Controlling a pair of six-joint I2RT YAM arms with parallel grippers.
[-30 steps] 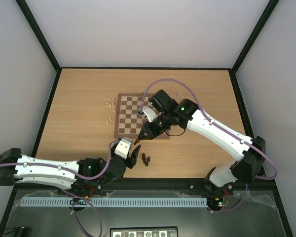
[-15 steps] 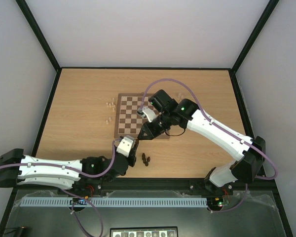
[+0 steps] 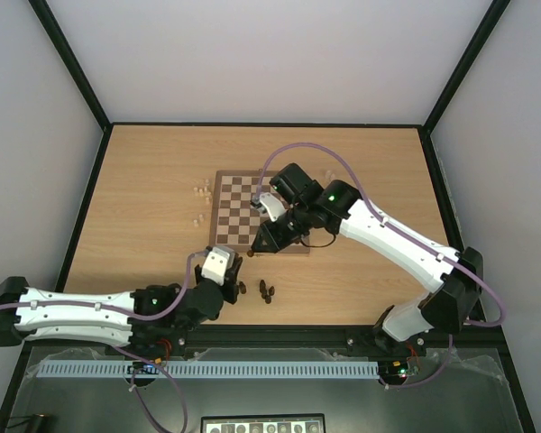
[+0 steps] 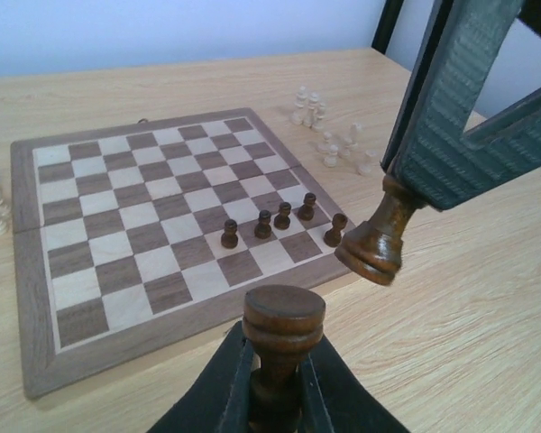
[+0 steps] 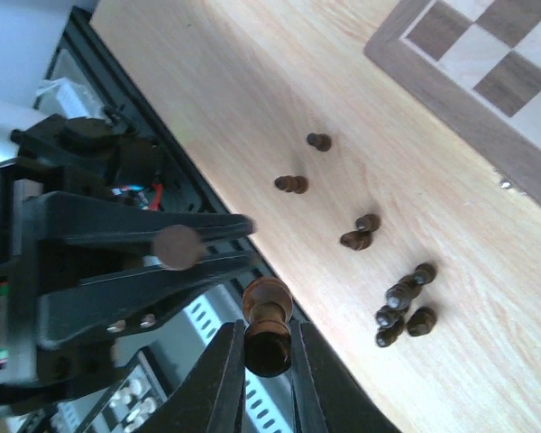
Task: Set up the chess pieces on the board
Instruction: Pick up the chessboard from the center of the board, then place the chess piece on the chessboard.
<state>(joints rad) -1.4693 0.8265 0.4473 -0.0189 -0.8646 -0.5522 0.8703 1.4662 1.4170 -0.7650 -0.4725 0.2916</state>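
Nearest me, the left gripper (image 4: 275,383) was clamped on a dark piece (image 4: 283,329), I judged for carrying to the board (image 4: 117,234). Beyond it, the right gripper (image 5: 269,352) pinched a second dark piece (image 5: 267,311) (base hanging free) by the board's near edge. 5 dark pawns (image 4: 282,216) stood on the near right squares, and pale pieces (image 4: 329,135) waited beyond.

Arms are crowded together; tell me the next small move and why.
Probably have the right gripper lower its dark piece onto the board, edge row behind the dark pawns: it hangs by that edge, and the left gripper holds another piece.
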